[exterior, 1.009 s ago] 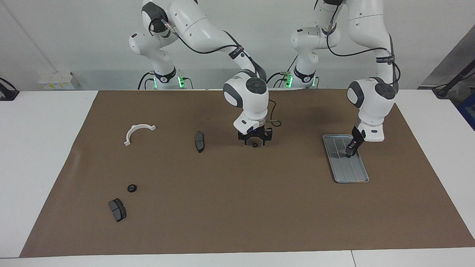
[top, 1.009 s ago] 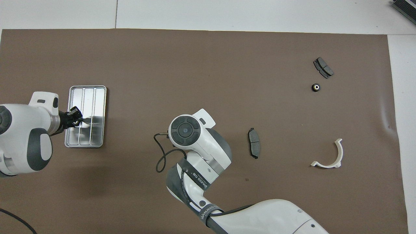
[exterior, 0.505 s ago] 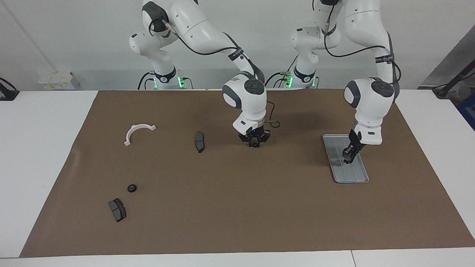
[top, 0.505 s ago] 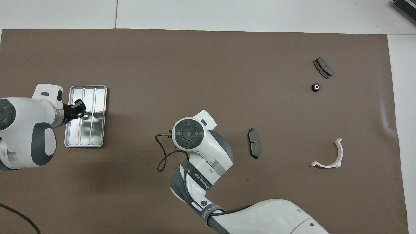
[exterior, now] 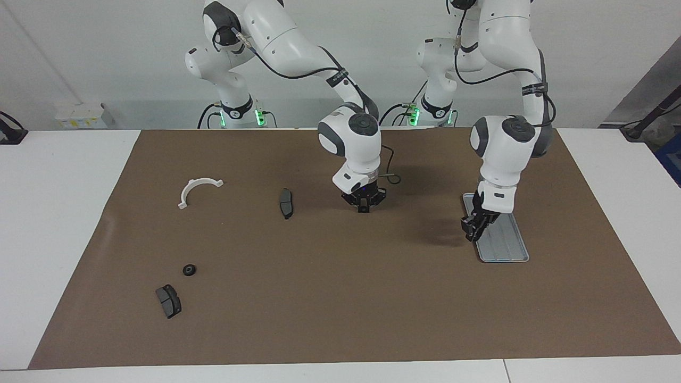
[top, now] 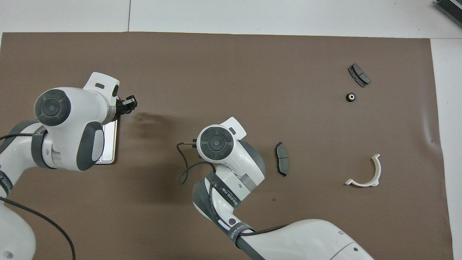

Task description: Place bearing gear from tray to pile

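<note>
Mid-transfer at the parts table: one bearing gear (exterior: 189,270) already lies with the pile, just beside a dark brake pad (exterior: 168,300) and well apart from both grippers, toward the right arm's end of the table. The right gripper (exterior: 363,207) is down at the brown mat (exterior: 340,298) mid-table with its fingers partly closed. Whether a gear sits between them cannot be told. A second brake pad (exterior: 285,202) lies near it on the pile's side, and the white bracket (exterior: 198,190) lies past that. The left gripper (exterior: 475,229) hangs over the edge of the tray (exterior: 505,247) that faces the right gripper, and its grip cannot be made out. No gear shows on the uncovered part of the tray. Judged from this, at least one delivery is done and the carry across to the pile is left.
</note>
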Available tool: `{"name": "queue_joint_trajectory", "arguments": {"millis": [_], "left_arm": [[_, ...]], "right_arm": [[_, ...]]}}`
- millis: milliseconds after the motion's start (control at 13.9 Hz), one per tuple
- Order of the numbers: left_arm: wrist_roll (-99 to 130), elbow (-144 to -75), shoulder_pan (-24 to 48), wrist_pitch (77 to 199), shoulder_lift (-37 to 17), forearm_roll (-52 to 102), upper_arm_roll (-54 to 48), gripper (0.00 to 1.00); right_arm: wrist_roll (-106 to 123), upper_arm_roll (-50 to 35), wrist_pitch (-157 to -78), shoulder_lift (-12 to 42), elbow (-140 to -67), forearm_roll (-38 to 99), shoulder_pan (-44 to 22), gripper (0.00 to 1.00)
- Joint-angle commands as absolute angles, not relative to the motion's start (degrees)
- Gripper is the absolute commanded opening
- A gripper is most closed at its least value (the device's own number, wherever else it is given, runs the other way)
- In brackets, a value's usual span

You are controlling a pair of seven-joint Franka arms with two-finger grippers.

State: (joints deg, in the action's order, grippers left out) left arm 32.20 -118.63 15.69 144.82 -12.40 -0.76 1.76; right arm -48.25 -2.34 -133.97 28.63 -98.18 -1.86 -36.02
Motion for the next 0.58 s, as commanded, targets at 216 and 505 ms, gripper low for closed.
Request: {"name": "queue_joint_trajectory", "arguments": {"millis": [216,505], "left_arm": [[38.7,-117.7,30.5,142.3,-12.1,-0.5,2.7,0.2],[39.3,-119.9,36.8,142.5,-11.3,-0.5,2.6,0.47]], "right_arm": [[-34.1,-3.3,-132.5,14.6,-111.8,-1.8,-21.6,0.0],[-22.9,-3.3,-128.4,9.0,-117.9,-1.1,-12.5,0.0]]}}
